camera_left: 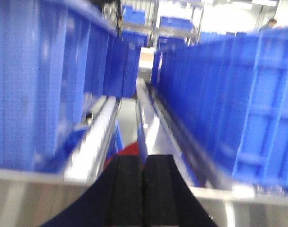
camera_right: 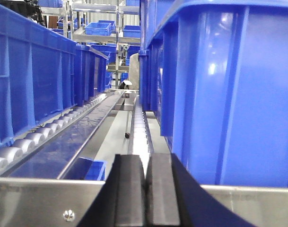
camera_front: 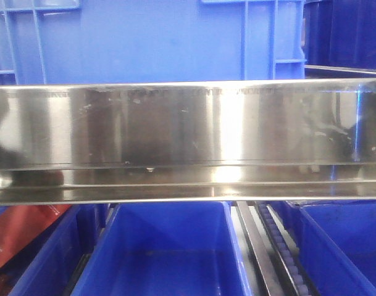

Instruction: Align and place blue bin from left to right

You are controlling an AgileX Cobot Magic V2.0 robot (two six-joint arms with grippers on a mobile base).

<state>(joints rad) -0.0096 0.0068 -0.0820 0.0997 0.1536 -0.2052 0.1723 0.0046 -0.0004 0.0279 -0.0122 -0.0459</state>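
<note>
Front view: big smooth bright-blue ribbed plastic bin (camera_front: 150, 40) at 12 o'clock above shiny steel rail (camera_front: 188, 142); left gripper (camera_left: 143, 189) and right gripper (camera_right: 146, 189) pads pressed together, empty; narrow roller lane between crates.

Straight ahead a shiny steel rail (camera_front: 188, 142) runs the full width of the front view, and right behind it the blue bin (camera_front: 150, 40) walls off the upper level. Below the rail, open-topped blue trays (camera_front: 166, 253) sit side by side with a roller track (camera_front: 280, 246) between two of them. At the left wrist, a narrow lane (camera_left: 134, 113) runs between the rows of blue crates (camera_left: 44, 80) on either side, a steel crossbar (camera_left: 30, 198) low across the front. At the right wrist, another open lane: roller conveyor (camera_right: 21, 144) to the left, a big blue crate (camera_right: 229, 90) crowding close on the right, steel lip (camera_right: 39, 198) in front.
</note>
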